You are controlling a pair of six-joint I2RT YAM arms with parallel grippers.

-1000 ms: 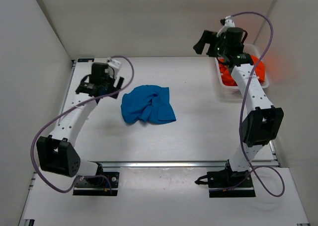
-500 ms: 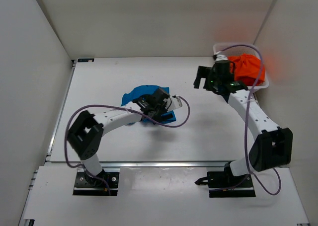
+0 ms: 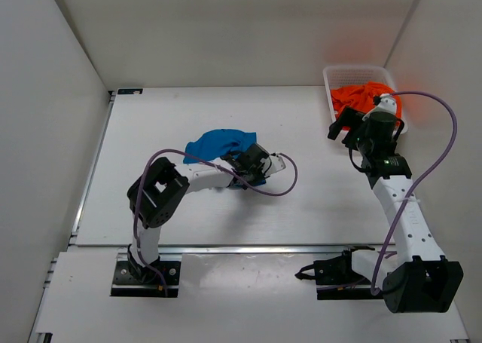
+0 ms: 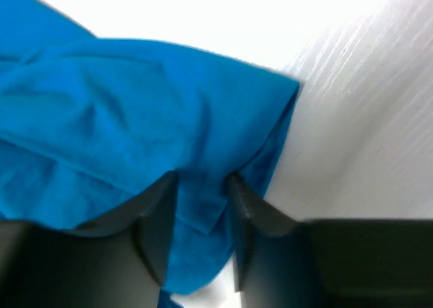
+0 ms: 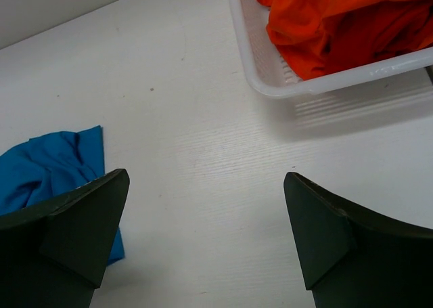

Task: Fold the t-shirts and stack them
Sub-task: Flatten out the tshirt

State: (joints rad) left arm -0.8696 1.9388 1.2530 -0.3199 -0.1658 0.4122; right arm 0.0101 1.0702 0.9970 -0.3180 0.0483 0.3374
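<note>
On the bench (image 3: 316, 200), a crumpled blue shirt (image 3: 215, 142) is noted left of centre. An orange shirt (image 3: 361, 98) is heaped in the basket (image 3: 346, 75) at the far right corner. The left tool (image 4: 201, 186) is partly open at the blue shirt. The right tool (image 5: 206, 179) is seen wide open and empty.

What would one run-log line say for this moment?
left gripper: partly open at crumpled blue t-shirt | right gripper: open, empty, above table | orange t-shirt: in basket
</note>
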